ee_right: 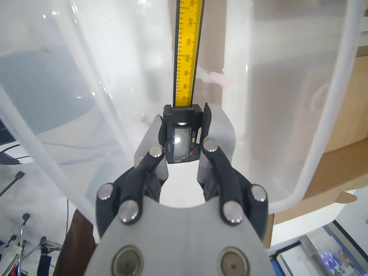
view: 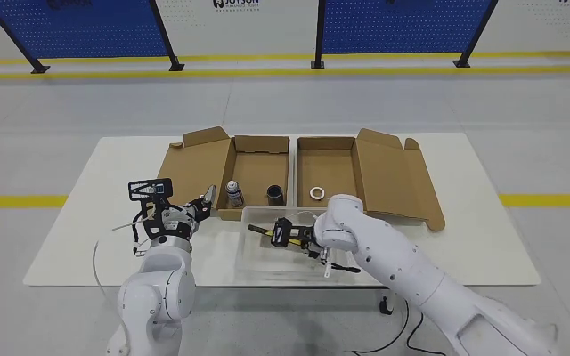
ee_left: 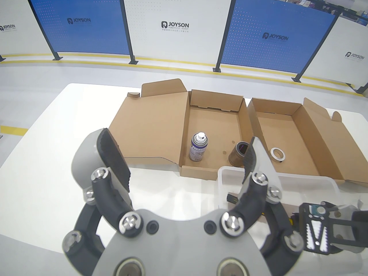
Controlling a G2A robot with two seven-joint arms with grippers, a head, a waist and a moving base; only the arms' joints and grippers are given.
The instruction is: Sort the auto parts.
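**Top view.** Locate the left pincer (view: 207, 198) above the white table (view: 80, 222). Its fingers stand apart and hold nothing. The left cardboard box (view: 258, 169) lies just beyond its tips. Inside that box the upright spray can (view: 233, 192) is nearest to the tips, and the dark cylinder (view: 274, 192) stands farther along. The right pincer (view: 283, 233) is inside the clear bin (view: 256, 258), clamped on the caliper (view: 260, 230).

**Left wrist view.** Confirm that the two black finger pads (ee_left: 113, 156) are spread wide with only air between them. The can stands ahead of the pincer, between the lines of the two fingers. The cylinder shows just beside the far tip. Past that finger, the white ring (ee_left: 277, 154) lies flat in the right cardboard box (ee_left: 310, 133) – well apart from the pincer.

**Right wrist view.** Check the grip. Both fingers press the sides of the caliper's black display body, and its yellow scale runs straight out from the tips. The bin's translucent wall curves around pincer and tool.
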